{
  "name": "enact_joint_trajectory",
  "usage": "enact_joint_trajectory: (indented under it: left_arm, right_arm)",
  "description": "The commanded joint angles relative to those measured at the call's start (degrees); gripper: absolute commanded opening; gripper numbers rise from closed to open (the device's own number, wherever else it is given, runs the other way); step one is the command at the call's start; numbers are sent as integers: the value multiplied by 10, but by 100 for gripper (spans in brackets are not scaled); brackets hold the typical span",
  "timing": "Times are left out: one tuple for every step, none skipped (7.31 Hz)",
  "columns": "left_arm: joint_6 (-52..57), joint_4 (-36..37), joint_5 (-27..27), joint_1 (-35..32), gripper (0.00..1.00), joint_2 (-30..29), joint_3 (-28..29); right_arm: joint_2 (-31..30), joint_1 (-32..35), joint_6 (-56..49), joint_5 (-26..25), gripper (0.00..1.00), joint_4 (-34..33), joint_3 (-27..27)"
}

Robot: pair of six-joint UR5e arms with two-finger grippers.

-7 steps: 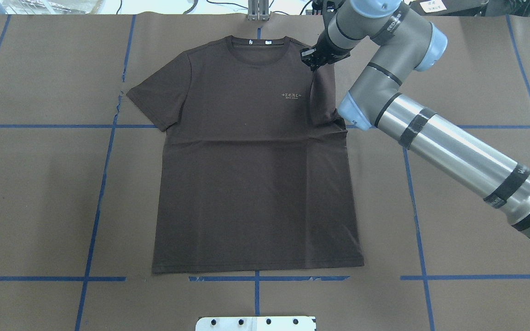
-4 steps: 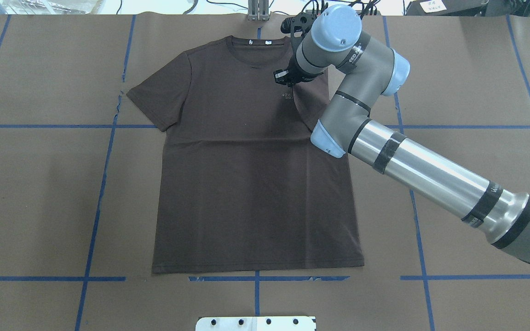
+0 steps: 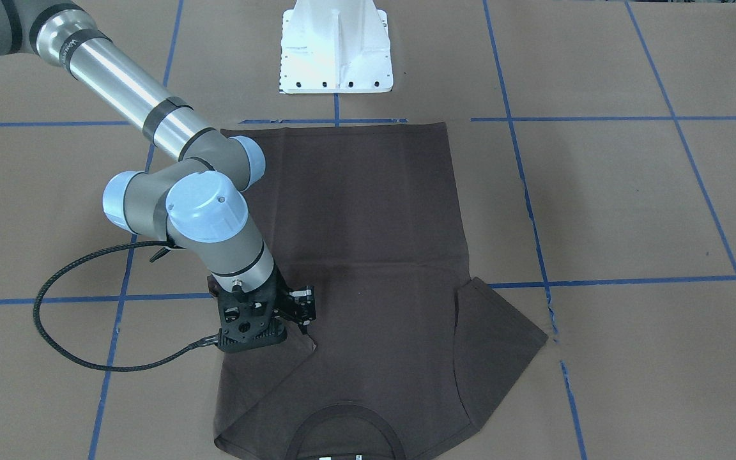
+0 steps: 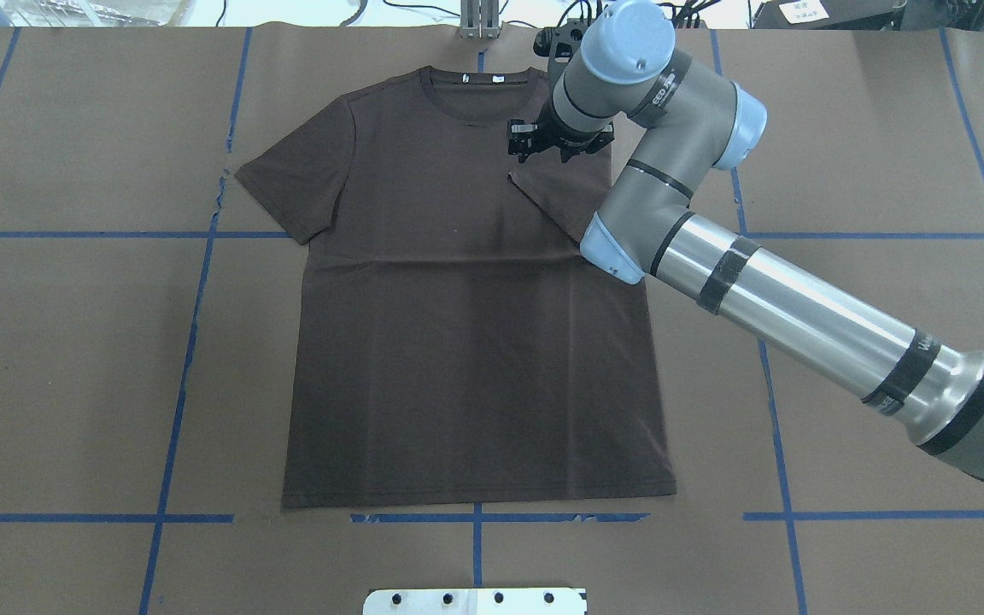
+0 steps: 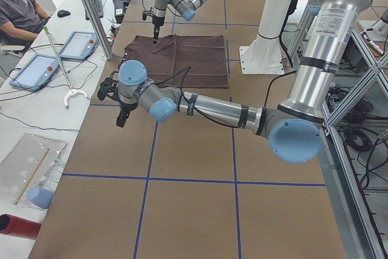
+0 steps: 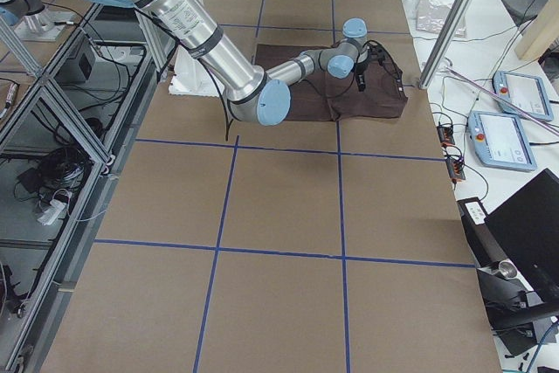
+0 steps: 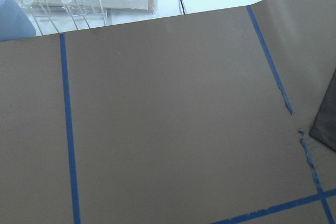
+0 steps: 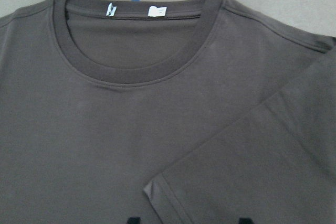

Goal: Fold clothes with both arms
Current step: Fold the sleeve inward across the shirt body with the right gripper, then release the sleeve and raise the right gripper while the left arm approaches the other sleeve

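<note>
The dark brown T-shirt (image 4: 458, 342) lies flat, front up, collar (image 4: 479, 85) at the far edge. Its sleeve (image 4: 565, 192) on my right side is folded in over the chest and lies flat. My right gripper (image 4: 559, 147) hovers open just above that sleeve's tip, holding nothing. In the right wrist view the fingertips (image 8: 134, 220) stand apart over the folded sleeve (image 8: 262, 166), below the collar and its white label (image 8: 156, 10). My left gripper (image 5: 121, 110) hangs over bare paper left of the shirt. It is open. The other sleeve (image 3: 502, 332) lies spread out.
Brown paper with blue tape lines (image 4: 176, 384) covers the table. The white pedestal base (image 3: 336, 45) stands at the near edge behind the shirt's hem. A black cable (image 3: 55, 332) loops from the right wrist. A person (image 5: 18, 4) sits at a side table with tablets.
My right gripper carried the sleeve tip inward over the chest lettering. It has since opened and let go, and the sleeve now lies flat.
</note>
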Motion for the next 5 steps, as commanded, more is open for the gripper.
enact_joint_trajectory:
  left_arm:
    - [-196, -48, 137, 140, 100, -60, 17]
    - [-261, -65, 180, 194, 100, -81, 32]
    - [-326, -108, 251, 240, 100, -98, 72]
    - [-367, -157, 314, 282, 99, -122, 134]
    - [-374, -168, 357, 300, 98, -144, 187]
  right_arm:
    - [-32, 44, 5, 70, 100, -184, 108]
    - [-88, 64, -1, 97, 100, -212, 180]
    - [-147, 75, -10, 103, 100, -211, 235]
    - [-163, 80, -36, 107, 100, -211, 247]
    - [-165, 78, -38, 103, 100, -208, 246]
